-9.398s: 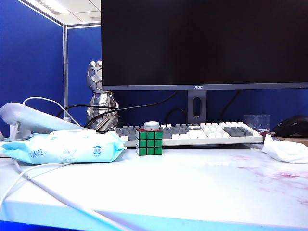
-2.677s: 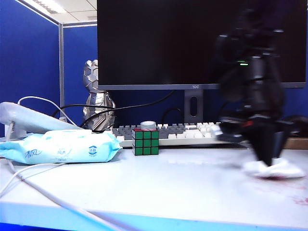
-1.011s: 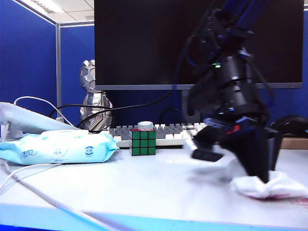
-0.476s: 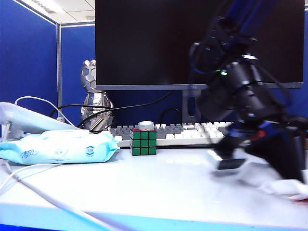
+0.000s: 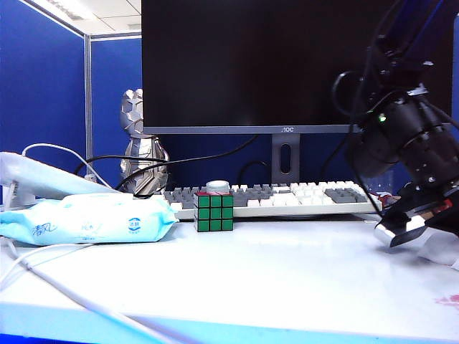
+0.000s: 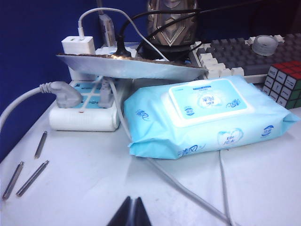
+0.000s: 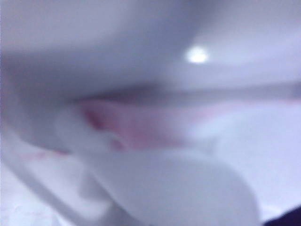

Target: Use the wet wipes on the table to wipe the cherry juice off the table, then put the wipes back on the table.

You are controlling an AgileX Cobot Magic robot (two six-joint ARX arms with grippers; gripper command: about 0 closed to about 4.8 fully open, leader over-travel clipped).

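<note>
White and glossy, the table [image 5: 272,265] is filling the lower part of the exterior view. The right gripper [image 5: 437,226] is working low at that view's right edge, its fingertips cut off by the frame. A sliver of the wet wipes [image 5: 439,247] is showing just beneath it, touching the table top. A faint patch of cherry juice [image 5: 448,301] is lying nearer the camera than the gripper, close to the front edge, so the coming stroke probably has to pull toward the camera. A Rubik's cube [image 5: 213,210], a keyboard [image 5: 287,196] and a light-blue packet [image 5: 90,218] are sitting well apart to the left.

Turning to the left wrist view, the left gripper [image 6: 130,214] is hanging with its jaws pressed together on nothing, over the table near the packet [image 6: 211,117] and a power strip [image 6: 84,113], far from the stain.

Closing with the right wrist view, everything is blurring: the wipes [image 7: 155,183] are crowding the lens with a pink-stained fold, the right gripper clamped on them. The right arm is clearly the nearer one.
</note>
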